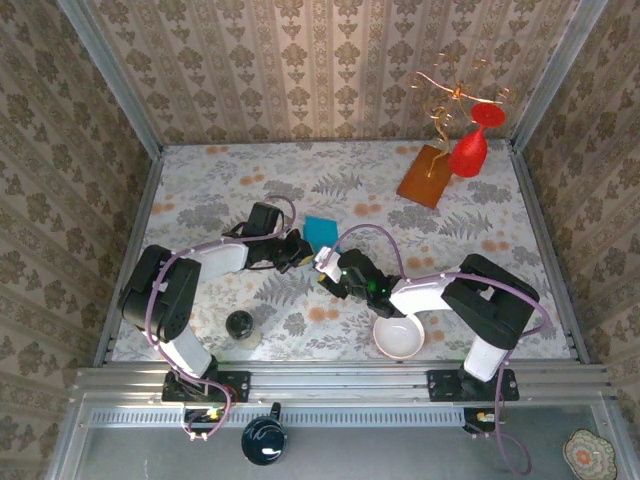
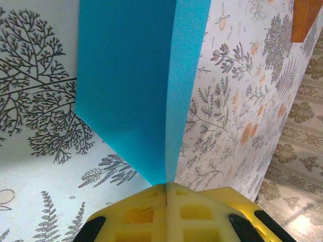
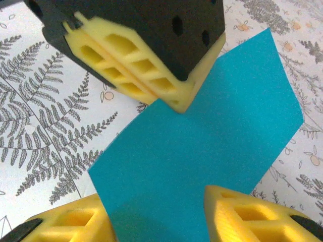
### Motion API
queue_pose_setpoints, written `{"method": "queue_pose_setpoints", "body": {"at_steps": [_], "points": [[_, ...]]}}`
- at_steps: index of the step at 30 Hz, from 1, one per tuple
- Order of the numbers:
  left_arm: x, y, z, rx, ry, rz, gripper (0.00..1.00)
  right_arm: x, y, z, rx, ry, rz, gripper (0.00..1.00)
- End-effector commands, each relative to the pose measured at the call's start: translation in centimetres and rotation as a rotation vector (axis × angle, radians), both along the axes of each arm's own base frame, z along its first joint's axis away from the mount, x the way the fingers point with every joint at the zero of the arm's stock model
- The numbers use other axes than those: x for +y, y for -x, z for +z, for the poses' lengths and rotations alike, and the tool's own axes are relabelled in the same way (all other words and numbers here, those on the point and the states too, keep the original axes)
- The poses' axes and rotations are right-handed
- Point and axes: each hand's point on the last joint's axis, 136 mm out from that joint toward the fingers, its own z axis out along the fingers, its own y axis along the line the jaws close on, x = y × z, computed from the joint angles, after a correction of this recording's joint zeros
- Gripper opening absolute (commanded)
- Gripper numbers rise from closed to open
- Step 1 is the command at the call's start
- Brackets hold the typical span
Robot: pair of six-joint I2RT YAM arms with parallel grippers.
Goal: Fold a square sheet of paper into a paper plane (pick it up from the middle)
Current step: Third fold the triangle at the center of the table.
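- The left gripper (image 1: 296, 252) was clamped tight, its yellow ribbed fingers (image 2: 144, 214) pinching one edge of the square sheet of paper (image 1: 322, 228). In the top view the sheet lay toward one o'clock of that gripper.
- In the left wrist view the paper (image 2: 126, 75) was thin, matte teal and bent into a shallow V along a soft crease. The frame cut off its far end.
- The right gripper (image 1: 326, 264) stood partly open, its fingers (image 3: 247, 214) apart. The paper (image 3: 217, 116) ran between them from twelve o'clock, unpinched, with its near edge hidden below the frame.
- On the floral table (image 1: 520, 250), a white bowl (image 1: 400, 338) sat at five o'clock of the right gripper.
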Motion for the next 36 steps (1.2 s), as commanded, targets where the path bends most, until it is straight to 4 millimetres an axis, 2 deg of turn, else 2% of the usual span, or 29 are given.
{"method": "queue_pose_setpoints", "body": {"at_steps": [1,6,11,15,18,20,22,24,27,29,32,34,36], "points": [[-0.3,0.1,0.5,0.006,0.023,-0.004,0.03,0.2,-0.4,1.9,-0.056,-0.041,-0.007,0.45],[-0.3,0.1,0.4,0.006,0.023,-0.003,0.03,0.7,-0.1,2.0,-0.04,-0.058,0.019,0.4],[-0.3,0.1,0.3,0.006,0.024,-0.002,0.04,1.5,0.6,1.8,-0.009,-0.068,0.071,0.24],[0.2,0.0,0.2,0.003,0.008,0.015,0.11,1.7,1.1,1.3,0.029,-0.064,0.103,0.1],[2.2,-0.2,-0.4,-0.017,-0.051,0.072,0.24,1.8,1.6,0.8,0.082,-0.065,0.119,0.02],[5.0,-1.0,-0.6,-0.035,-0.108,0.138,0.3,1.7,2.0,0.5,0.124,-0.065,0.127,0.0],[6.8,-1.4,-0.3,-0.067,-0.14,0.175,0.35,1.6,2.4,-0.1,0.182,-0.067,0.12,0.0],[7.3,-1.8,0.9,-0.111,-0.138,0.182,0.37,1.6,2.8,-0.5,0.252,-0.083,0.117,0.0],[6.6,-2.4,2.9,-0.177,-0.138,0.147,0.39,1.9,3.6,-1.0,0.363,-0.129,0.115,0.0],[5.8,-2.5,3.3,-0.201,-0.15,0.109,0.39,2.1,4.2,-1.2,0.429,-0.163,0.114,0.0],[4.1,-2.6,2.9,-0.202,-0.166,0.046,0.37,2.5,4.8,-1.4,0.502,-0.207,0.104,0.0],[3.1,-2.9,1.9,-0.18,-0.17,0.01,0.34,2.6,5.1,-1.6,0.542,-0.227,0.097,0.0],[1.4,-2.6,0.9,-0.155,-0.176,-0.047,0.3,2.7,5.4,-1.7,0.571,-0.242,0.088,0.0]]}}
